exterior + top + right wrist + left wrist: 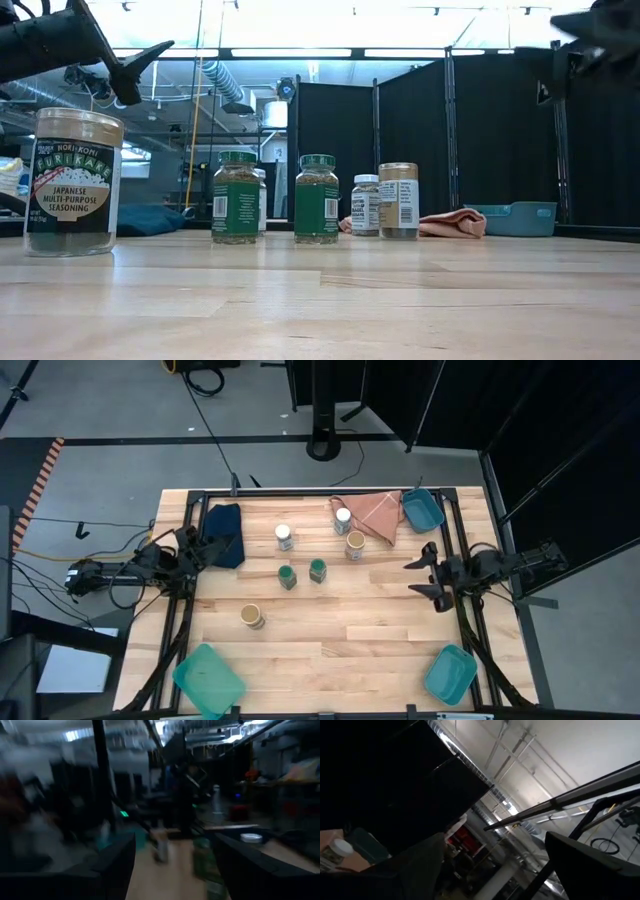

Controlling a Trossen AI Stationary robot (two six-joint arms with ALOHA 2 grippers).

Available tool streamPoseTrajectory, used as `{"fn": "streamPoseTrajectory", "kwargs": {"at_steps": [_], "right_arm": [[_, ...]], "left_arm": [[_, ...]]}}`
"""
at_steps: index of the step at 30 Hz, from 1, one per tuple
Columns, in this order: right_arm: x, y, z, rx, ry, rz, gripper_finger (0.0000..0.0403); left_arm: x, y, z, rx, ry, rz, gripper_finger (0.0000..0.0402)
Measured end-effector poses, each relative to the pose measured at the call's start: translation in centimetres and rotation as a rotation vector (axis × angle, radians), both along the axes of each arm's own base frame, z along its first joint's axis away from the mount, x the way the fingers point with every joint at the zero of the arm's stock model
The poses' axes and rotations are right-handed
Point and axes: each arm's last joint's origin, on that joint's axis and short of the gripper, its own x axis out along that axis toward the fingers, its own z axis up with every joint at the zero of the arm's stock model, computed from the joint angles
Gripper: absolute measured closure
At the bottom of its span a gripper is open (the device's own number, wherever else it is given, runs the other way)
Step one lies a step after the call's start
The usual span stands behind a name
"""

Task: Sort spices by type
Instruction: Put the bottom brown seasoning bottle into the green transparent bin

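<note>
Six spice jars stand upright on their bases on the wooden table. In the high view, the white-lidded ones (285,537) (343,518) are toward the far side. The two green-lidded ones (287,576) (318,569) stand side by side in the middle. One tan-lidded jar (355,544) is near the pink cloth, the other (252,616) stands alone nearer the front. My left gripper (212,546) hangs open above the table's left edge, by the dark blue cloth. My right gripper (420,574) is open near the right edge, raised, pointing at the jars.
A dark blue folded cloth (222,535) lies far left and a pink cloth (375,512) far right. Teal bins sit at the far right corner (422,510), the near left corner (208,678) and the near right corner (450,673). Bare wood shows along the near middle.
</note>
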Motion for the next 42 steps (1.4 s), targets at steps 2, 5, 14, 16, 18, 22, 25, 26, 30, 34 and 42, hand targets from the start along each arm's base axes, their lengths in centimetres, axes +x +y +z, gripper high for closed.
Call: {"fn": "streamPoseTrajectory", "kwargs": {"at_steps": [2,5,14,16,18,22,25,26,30,34,42], "right_arm": [[-0.1,0.0,0.5,0.102,-0.042,0.025,0.0132],[-0.3,-0.1,1.2,0.225,-0.113,0.057,0.0132],[-1.9,-0.5,4.1,0.336,-0.447,0.101,0.0135],[-2.4,-0.6,4.8,0.317,-0.537,0.087,0.0135],[-3.0,-0.8,5.4,0.269,-0.629,0.058,0.0135],[-4.3,-1.1,6.4,0.256,-0.801,0.03,0.0134],[-5.5,-1.5,7.0,0.314,-0.931,-0.003,0.0137],[-5.8,-1.6,7.3,0.316,-0.962,-0.017,0.0137],[-6.6,-1.8,9.0,0.28,-1.004,-0.056,0.0135],[-6.9,-1.9,11.7,0.218,-0.924,-0.087,0.0135],[-8.7,-2.2,18.8,0.186,-0.669,0.006,0.0134]], "left_arm": [[-0.1,0.0,0.2,0.0,-0.023,0.0,0.0051],[-0.3,0.0,0.5,0.003,-0.063,-0.003,0.0051],[-1.6,-0.3,4.5,0.123,-0.164,-0.022,0.0051],[-2.1,-0.3,5.6,0.155,-0.195,-0.015,0.0051],[-2.5,-0.4,6.7,0.19,-0.221,-0.003,0.0051],[-3.6,-0.4,8.6,0.264,-0.265,0.062,0.0051],[-4.5,-0.4,10.1,0.309,-0.303,0.11,0.0051],[-4.8,-0.4,10.6,0.322,-0.313,0.125,0.0051],[-5.6,-0.5,12.2,0.361,-0.305,0.123,0.0051],[-5.2,-0.5,13.7,0.363,-0.169,0.086,0.0051],[-2.2,-0.5,17.5,0.37,0.214,0.009,0.0051]]}}
